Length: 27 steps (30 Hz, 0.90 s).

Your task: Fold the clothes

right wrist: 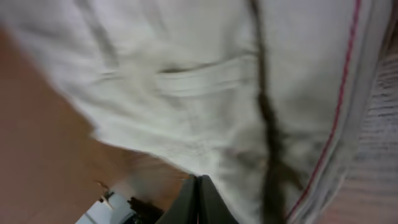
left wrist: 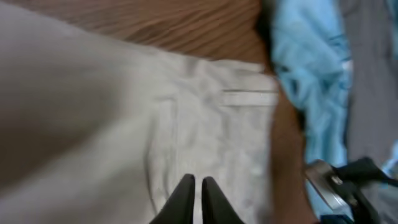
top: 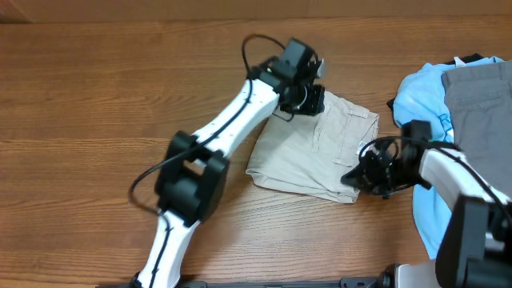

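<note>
Evidently you appear to be finishing the fold: the shorts lie doubled mid-table. Your left gripper, at the far corner, and right gripper, at the near-right edge, are both clenched. Next, lift clear without dragging cloth.

- Table: brown wood-grain top, grain running across the overhead frame. Also a brown strip at top of left wrist view, and a blurred brown patch at frame L in right wrist view.
- Light blue T-shirt: crumpled at far frame R of table and reaches down twd the bottom R corner. Shows as blue folds upper R in left wrist view.
- Grey garment: plain, lies on top of the blue tee, touching it, cut off by R frame edge. Blurred in left wrist view.
- Small dark bit at top edge of that pile; can't tell what it is.
</note>
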Motion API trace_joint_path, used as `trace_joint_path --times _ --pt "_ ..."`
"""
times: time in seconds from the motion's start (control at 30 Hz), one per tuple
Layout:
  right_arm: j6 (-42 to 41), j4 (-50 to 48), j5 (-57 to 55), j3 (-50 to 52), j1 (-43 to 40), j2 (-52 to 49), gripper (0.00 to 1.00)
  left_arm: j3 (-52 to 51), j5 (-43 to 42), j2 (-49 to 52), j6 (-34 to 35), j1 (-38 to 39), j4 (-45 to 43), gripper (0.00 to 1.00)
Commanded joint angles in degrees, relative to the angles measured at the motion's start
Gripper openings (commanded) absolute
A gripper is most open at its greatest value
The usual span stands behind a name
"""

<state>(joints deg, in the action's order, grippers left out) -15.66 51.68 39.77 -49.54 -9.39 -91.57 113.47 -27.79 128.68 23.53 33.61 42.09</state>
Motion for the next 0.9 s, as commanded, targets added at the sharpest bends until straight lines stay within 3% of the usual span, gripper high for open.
trace_joint_path --times 0.0,0.1,0.17,0.2,0.27,0.57,0.87 --pt "2.2 4.7 -0.2 -7.9 -2.5 6.7 0.09 3.0 -1.8 -9.5 -1.3 0.3 5.4 0.04" --pt "2.2 8.3 -3.7 -12.3 -6.0 9.4 0.27 3.0 -1.8 -9.9 -1.2 0.9 14.1 0.04" --pt "2.2 9.0 -6.8 -14.1 -8.6 10.4 0.67 2.6 -1.5 -9.2 -1.3 1.7 19.5 0.04" --pt "2.2 9.1 -8.3 -14.5 -9.8 10.6 0.82 2.4 -1.4 -8.7 -1.3 2.1 21.4 0.04" --pt "2.2 9.2 -10.3 -14.5 -11.5 10.7 1.00 1.5 -1.3 -7.5 -1.3 3.3 23.8 0.04" --pt "2.2 8.7 -13.0 -14.5 -12.3 10.5 1.00 -7.6 5.0 -3.7 0.5 9.9 23.2 0.04" --pt "2.2 8.7 -13.0 -14.5 -12.3 10.5 1.00 -19.6 27.2 -3.3 4.9 9.0 17.5 0.04"
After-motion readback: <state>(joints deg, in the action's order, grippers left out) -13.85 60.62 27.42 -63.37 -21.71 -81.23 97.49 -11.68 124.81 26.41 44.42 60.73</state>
